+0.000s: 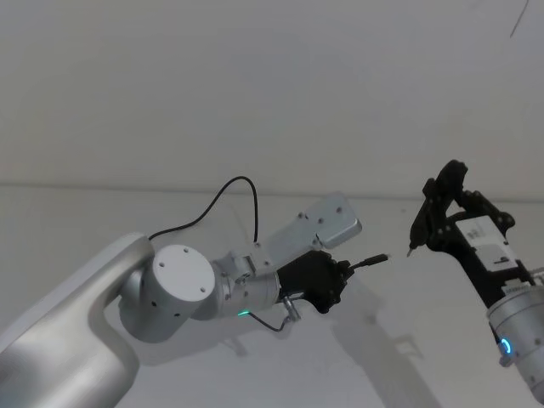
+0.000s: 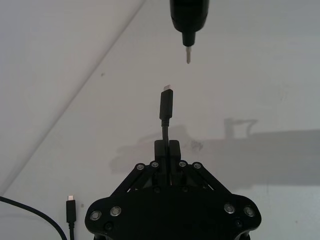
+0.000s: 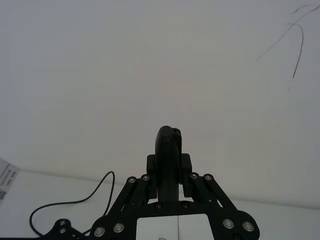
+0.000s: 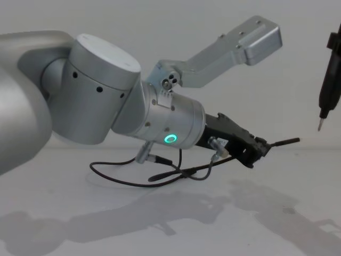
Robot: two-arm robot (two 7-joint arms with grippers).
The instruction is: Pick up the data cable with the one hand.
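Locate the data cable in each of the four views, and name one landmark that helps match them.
Head view: plug of the data cable juts from the left end effector, right of centre.
Left wrist view: plug upright at centre.
Right wrist view: thin loop at lower left, apparently the cable.
Chest view: plug points right, right of centre.
Shared landmark: the pointed tool facing the plug.

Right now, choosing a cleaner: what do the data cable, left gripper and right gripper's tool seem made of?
Data cable: matte black, likely rubbery jacket, since it loops; plug tip shiny, probably metal. Left gripper: seemingly matte black plastic, bright screws. Tool in right gripper: black plastic-looking body, silvery point.
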